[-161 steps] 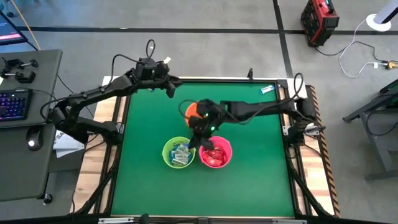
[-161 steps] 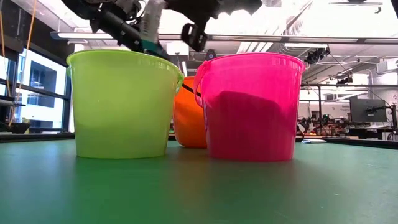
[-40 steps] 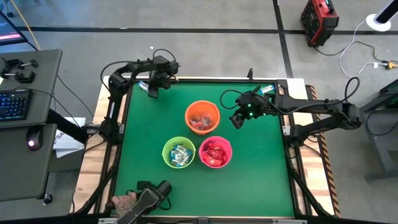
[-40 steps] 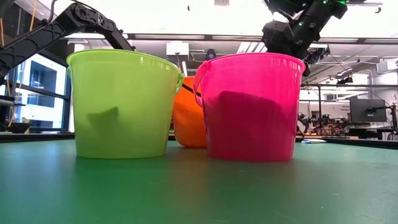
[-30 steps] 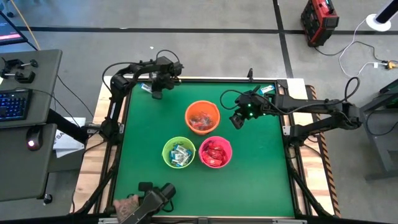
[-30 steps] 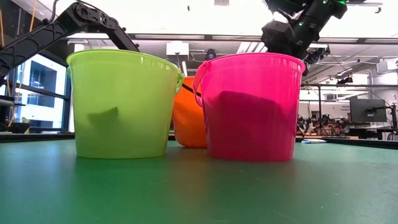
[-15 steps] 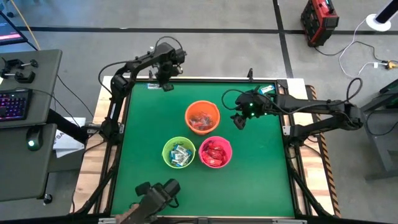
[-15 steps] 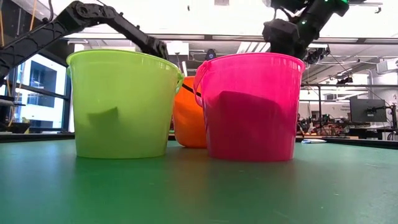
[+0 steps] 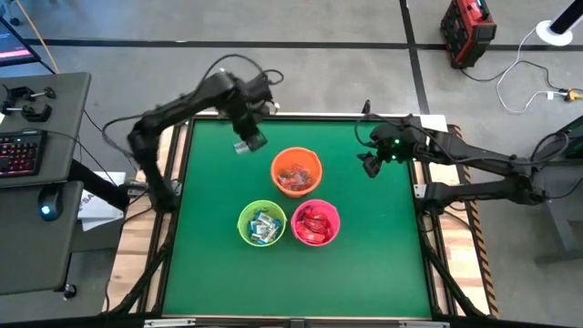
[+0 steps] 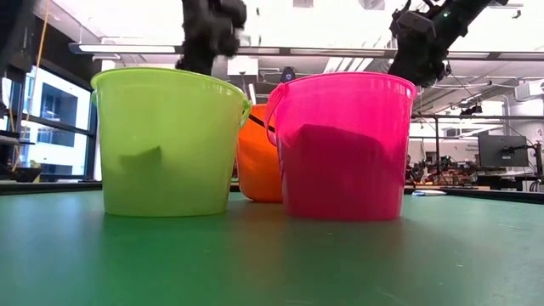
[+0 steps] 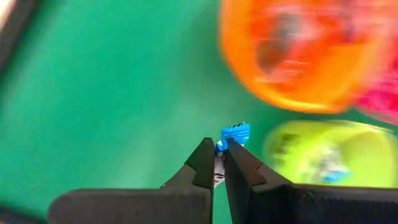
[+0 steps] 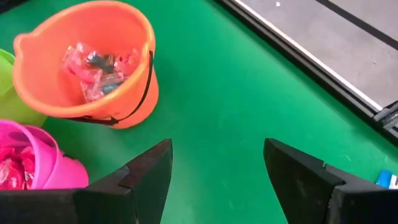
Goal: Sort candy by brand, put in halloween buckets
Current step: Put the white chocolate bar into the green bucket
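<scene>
Three buckets stand on the green table: orange (image 9: 296,171), lime green (image 9: 261,224) and pink (image 9: 315,223), each with wrapped candy inside. My left gripper (image 9: 248,143) hangs above the table just left of the orange bucket, shut on a blue-wrapped candy (image 11: 235,133). My right gripper (image 9: 369,163) hovers open to the right of the orange bucket (image 12: 87,62), nothing between its fingers. In the low view the left gripper (image 10: 208,34) shows above the green bucket (image 10: 170,140) and the right gripper (image 10: 421,42) above the pink one (image 10: 344,144). My left gripper pinches the blue candy between its two fingertips (image 11: 204,160). The wrapper's crimped end (image 11: 237,130) sticks out just past the tips. The fingers point down at the table, and the candy is lifted clear of it.
A blue-and-white wrapper (image 12: 388,180) lies by the table's far right edge, near the black frame rail. Open green surface surrounds the buckets on the near side and the left. A desk with a keyboard (image 9: 18,150) stands left of the table.
My left gripper has swung from the table's far left corner toward the right and near, up to the orange bucket, carrying the blue candy clear of the table. My right gripper has drawn back toward the right edge. A person's hand at the near edge has left view.
</scene>
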You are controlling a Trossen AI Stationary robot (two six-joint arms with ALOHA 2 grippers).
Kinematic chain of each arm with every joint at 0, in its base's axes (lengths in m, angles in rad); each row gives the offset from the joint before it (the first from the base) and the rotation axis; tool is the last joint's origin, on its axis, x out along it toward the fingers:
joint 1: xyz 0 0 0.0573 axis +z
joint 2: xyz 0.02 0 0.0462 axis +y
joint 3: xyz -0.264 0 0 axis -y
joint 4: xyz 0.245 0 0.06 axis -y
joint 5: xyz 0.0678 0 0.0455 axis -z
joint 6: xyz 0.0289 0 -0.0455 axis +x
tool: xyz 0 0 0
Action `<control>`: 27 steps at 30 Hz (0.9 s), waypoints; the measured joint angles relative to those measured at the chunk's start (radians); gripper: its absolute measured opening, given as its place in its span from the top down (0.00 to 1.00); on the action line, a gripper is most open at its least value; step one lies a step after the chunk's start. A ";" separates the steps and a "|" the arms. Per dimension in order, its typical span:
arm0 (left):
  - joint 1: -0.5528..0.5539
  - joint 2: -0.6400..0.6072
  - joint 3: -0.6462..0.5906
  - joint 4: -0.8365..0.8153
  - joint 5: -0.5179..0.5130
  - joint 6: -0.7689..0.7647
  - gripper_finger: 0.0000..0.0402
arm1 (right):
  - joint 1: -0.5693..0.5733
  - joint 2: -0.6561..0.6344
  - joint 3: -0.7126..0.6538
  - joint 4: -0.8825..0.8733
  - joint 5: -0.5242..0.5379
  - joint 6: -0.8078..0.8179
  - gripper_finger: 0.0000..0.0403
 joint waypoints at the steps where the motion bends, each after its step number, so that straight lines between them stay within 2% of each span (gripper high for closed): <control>1: -0.041 -0.045 -0.023 0.021 0.021 -0.030 0.99 | -0.002 -0.001 0.000 0.000 0.000 -0.006 0.39; 4: -0.173 -0.177 -0.110 0.110 0.082 -0.126 0.99 | -0.001 -0.001 0.000 0.000 -0.001 -0.036 0.39; 8: -0.361 -0.350 -0.285 0.305 0.150 -0.259 0.99 | -0.001 -0.001 0.000 0.000 -0.009 -0.050 0.39; 12: -0.519 -0.480 -0.518 0.653 0.135 -0.458 0.99 | -0.001 -0.001 0.000 0.000 -0.037 -0.043 0.39; 15: -0.605 -0.520 -0.687 0.934 0.061 -0.542 0.99 | 0.000 -0.001 0.000 0.000 -0.046 0.009 0.39; 17: -0.643 -0.521 -0.769 1.041 0.035 -0.581 0.99 | 0.000 -0.001 0.000 0.003 -0.074 0.040 0.39; 22: -0.709 -0.507 -0.884 1.068 -0.018 -0.623 0.93 | 0.000 -0.001 0.000 0.021 -0.147 0.134 0.39; 27: -0.736 -0.514 -0.903 1.075 -0.085 -0.567 0.79 | 0.031 -0.001 0.000 0.023 -0.161 0.209 0.39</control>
